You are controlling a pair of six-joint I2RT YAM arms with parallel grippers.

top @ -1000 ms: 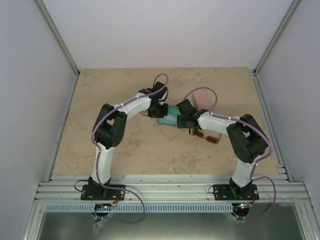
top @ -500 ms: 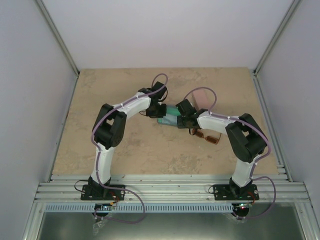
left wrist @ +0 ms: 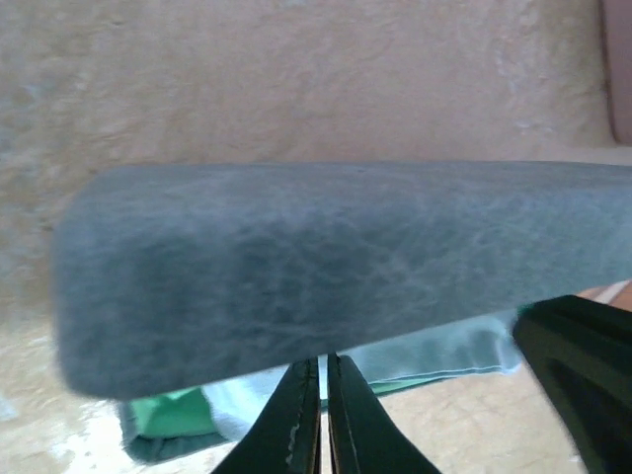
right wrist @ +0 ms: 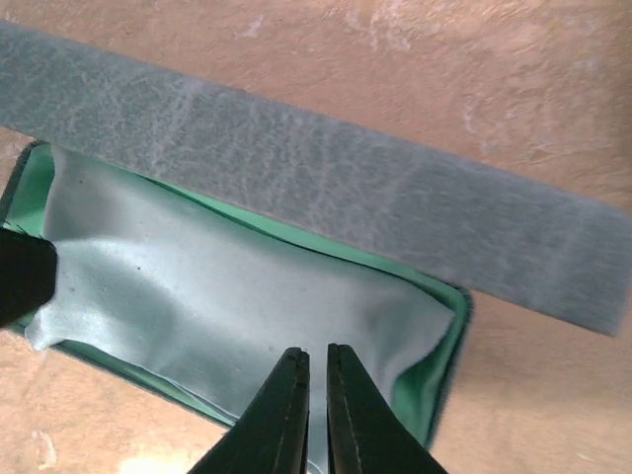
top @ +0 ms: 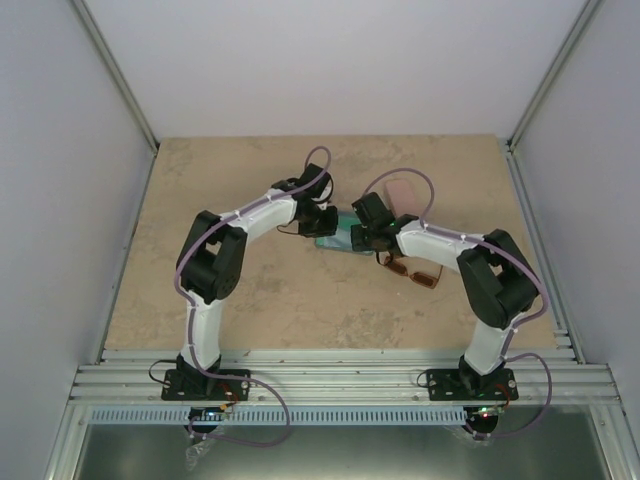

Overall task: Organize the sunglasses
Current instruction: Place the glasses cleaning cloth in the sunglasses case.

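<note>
An amber-brown pair of sunglasses lies on the table just on the near side of my right forearm. An open blue-grey case sits between both grippers. Its lid stands raised over a green lining that holds a light blue cloth. My left gripper is shut, its tips tucked under the lid's front edge with nothing seen between them. My right gripper hangs shut just above the cloth, empty. Whatever lies beneath the cloth is hidden.
A pink oblong case lies behind the right wrist. The right arm's black wrist sits close beside the left fingers. Grey walls enclose the table on three sides.
Both wrists have risen a little over the open case. The left elbow has swung slightly left. The case and the amber pair stay where they were.
</note>
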